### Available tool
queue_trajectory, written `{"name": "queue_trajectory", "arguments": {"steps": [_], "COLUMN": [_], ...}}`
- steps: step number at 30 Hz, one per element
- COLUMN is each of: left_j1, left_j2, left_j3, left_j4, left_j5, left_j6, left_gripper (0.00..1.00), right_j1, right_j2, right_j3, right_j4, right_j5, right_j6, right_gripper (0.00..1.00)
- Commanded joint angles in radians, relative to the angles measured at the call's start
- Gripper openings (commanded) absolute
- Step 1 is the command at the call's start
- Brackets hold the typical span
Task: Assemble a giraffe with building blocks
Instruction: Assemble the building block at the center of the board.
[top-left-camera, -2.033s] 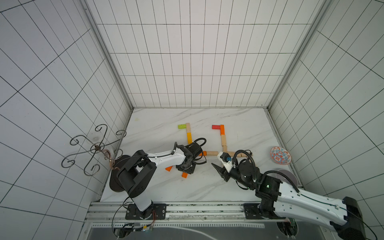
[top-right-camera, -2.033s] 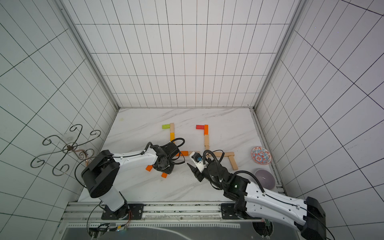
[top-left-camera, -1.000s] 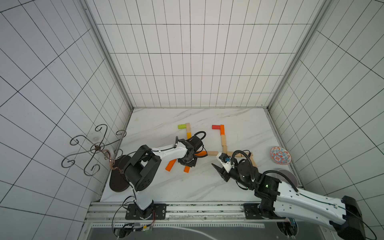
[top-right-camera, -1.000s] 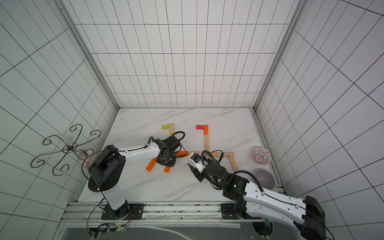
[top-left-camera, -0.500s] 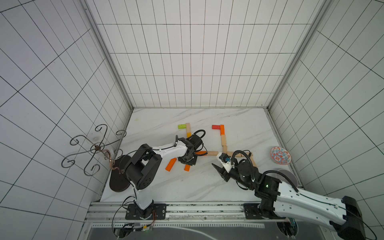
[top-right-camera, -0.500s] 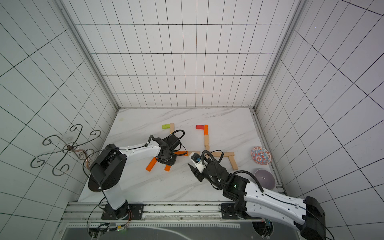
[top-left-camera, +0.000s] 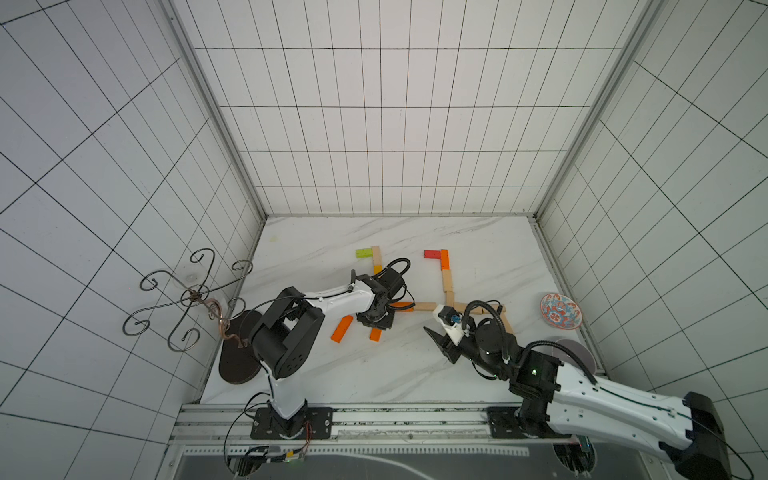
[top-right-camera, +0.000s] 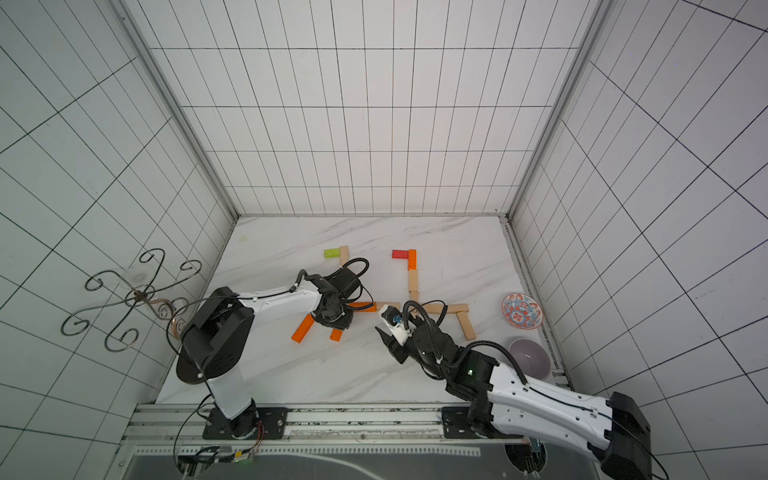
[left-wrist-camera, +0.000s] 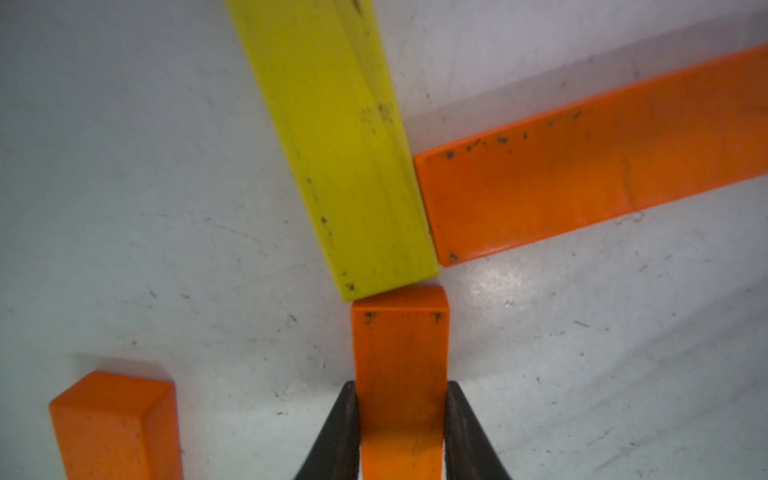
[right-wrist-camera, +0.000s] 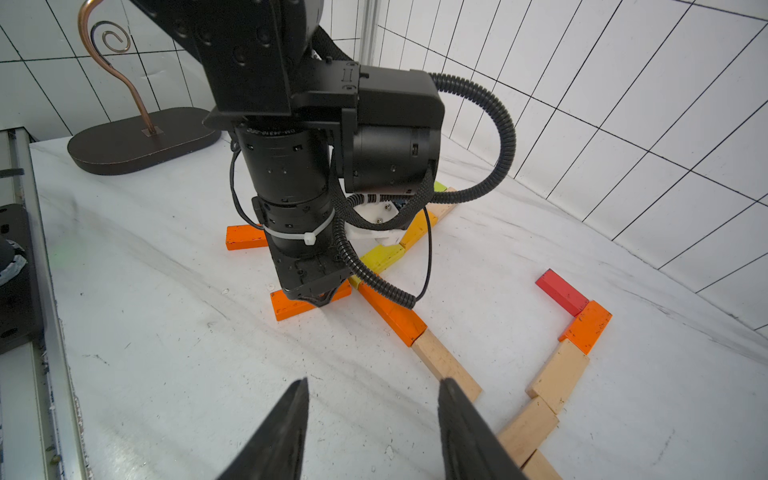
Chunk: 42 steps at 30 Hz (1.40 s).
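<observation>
Where the marble table (top-left-camera: 332, 374) lies between tiled walls, a yellow block (left-wrist-camera: 345, 158) rests flat on it. The right arm (top-left-camera: 615, 399) reaches in from well apart from the yellow block. The left arm (top-left-camera: 332, 297) bends down right over the yellow block and hides most of it in both top views.

A wire stand (top-left-camera: 191, 297) stands well apart from the yellow block on the left arm's side. A patterned bowl (top-left-camera: 561, 311) and a grey bowl (top-left-camera: 575, 353) sit well apart from it on the right arm's side. Between the yellow block and the bowls runs a line of wooden blocks (top-left-camera: 446, 280), ending in a red block (top-left-camera: 432, 253).

A long orange block (left-wrist-camera: 582, 166) butts one end against the yellow block's side. A loose orange block (left-wrist-camera: 116, 428) lies near the yellow block but apart from it, toward the wire stand. A green block (top-left-camera: 363, 252) lies past the yellow block's far end.

A short orange block (left-wrist-camera: 401, 353) lies low on the table, its end touching the yellow block's near end. The left gripper (left-wrist-camera: 400, 386) holds it, one dark finger pressed to each side. The right gripper (right-wrist-camera: 374, 382) hovers over bare table near the yellow block, past the long orange block's far end. Its jaws stand partly apart with nothing between them.
</observation>
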<state>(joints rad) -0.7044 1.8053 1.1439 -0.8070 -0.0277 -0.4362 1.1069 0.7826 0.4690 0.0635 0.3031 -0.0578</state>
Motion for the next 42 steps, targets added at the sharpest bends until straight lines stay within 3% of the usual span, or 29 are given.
{"name": "queue_trajectory", "arguments": {"steps": [1,32,42], "left_j1": [0.006,0.008,0.008], "left_j2": [0.008,-0.015,-0.173], "left_j3": [0.017,0.011,0.019], "left_j4": [0.025,0.029,-0.012], "left_j5": [0.004,0.009,-0.015], "left_j6": [-0.009,-0.006,-0.016], "left_gripper": [0.28,0.45,0.51], "right_j1": [0.000,-0.002,-0.002], "right_j2": [0.006,0.015,-0.010], "right_j3": [-0.030,-0.019,-0.007], "right_j4": [0.002,0.002,0.005], "right_j5": [0.017,0.013,0.018], "right_j6": [-0.002,0.005,0.027], "right_gripper": [0.51,0.51,0.55]}}
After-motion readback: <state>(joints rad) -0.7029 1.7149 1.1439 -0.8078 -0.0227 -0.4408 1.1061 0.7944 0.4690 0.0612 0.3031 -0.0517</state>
